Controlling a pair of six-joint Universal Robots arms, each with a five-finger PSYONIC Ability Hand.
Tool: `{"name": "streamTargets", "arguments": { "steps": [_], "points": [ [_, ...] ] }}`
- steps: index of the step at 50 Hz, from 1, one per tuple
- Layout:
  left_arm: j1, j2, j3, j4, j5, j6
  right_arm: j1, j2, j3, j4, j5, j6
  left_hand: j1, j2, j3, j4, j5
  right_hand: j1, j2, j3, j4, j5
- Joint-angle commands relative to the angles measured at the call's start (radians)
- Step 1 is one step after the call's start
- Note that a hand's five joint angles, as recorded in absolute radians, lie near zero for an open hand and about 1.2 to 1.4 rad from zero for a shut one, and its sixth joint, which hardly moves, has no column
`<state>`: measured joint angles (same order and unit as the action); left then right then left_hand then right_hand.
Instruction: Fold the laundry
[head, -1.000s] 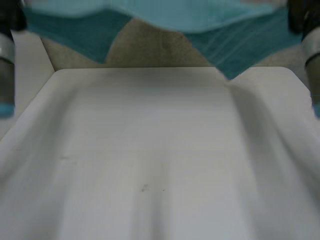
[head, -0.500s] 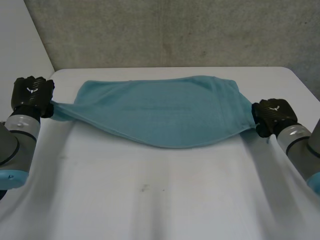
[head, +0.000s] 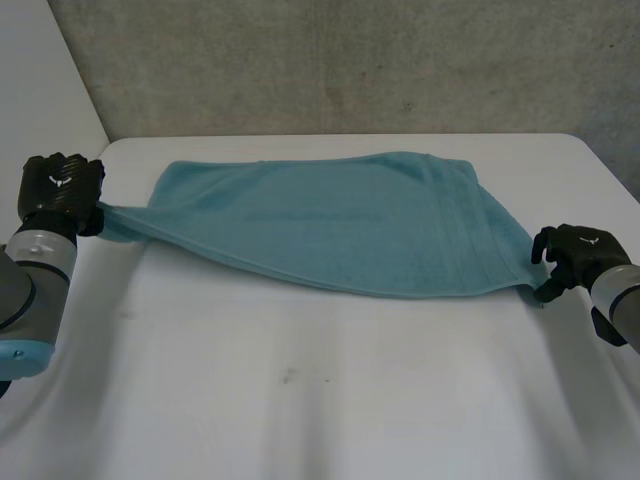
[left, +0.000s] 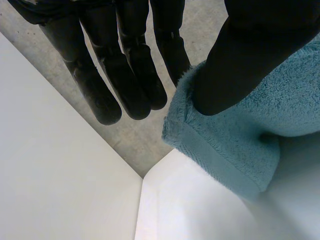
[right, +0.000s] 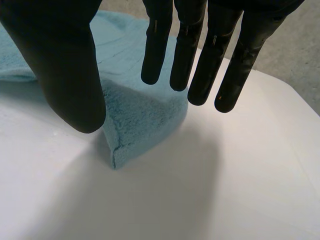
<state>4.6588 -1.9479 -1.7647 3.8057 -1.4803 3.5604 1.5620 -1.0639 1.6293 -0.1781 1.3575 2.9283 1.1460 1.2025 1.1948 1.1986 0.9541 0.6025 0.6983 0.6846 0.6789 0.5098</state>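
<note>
Teal terry towel (head: 330, 225) lies spread on the white table (head: 300, 400), long axis running left-right between your two hands. Left hand (head: 60, 190) pinches the towel's left corner between thumb and fingers, by the table's left edge. Right hand (head: 580, 255) is half open with curved fingers and grips nothing. The right near corner is bent up off the table, between thumb and fingertips. My read: close the right hand on that corner before you fold.
</note>
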Motion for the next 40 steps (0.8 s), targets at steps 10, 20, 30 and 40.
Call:
{"name": "streamTargets", "arguments": {
  "steps": [10,20,30,40],
  "points": [
    [0.0,0.0,-0.001,0.0,0.0,0.0,0.004,0.016,0.006,-0.009,-0.002,-0.002,0.25,0.194,0.201,0.198,0.268,0.037,-0.058,-0.045,-0.039,-0.044],
    [0.0,-0.005,0.001,0.0,0.0,-0.005,0.006,0.094,-0.036,-0.037,0.009,0.002,0.25,0.194,0.201,0.198,0.268,0.081,-0.014,-0.001,0.005,0.0],
    [0.0,-0.003,0.001,-0.001,-0.001,-0.005,0.0,0.139,-0.079,-0.11,0.025,0.015,0.25,0.194,0.201,0.198,0.268,0.794,0.698,0.712,0.717,0.712],
    [-0.005,0.027,-0.004,-0.026,-0.005,-0.003,-0.005,-0.129,0.004,-0.135,0.023,0.011,0.25,0.194,0.201,0.198,0.268,0.794,0.698,0.712,0.717,0.712]
  ]
}}
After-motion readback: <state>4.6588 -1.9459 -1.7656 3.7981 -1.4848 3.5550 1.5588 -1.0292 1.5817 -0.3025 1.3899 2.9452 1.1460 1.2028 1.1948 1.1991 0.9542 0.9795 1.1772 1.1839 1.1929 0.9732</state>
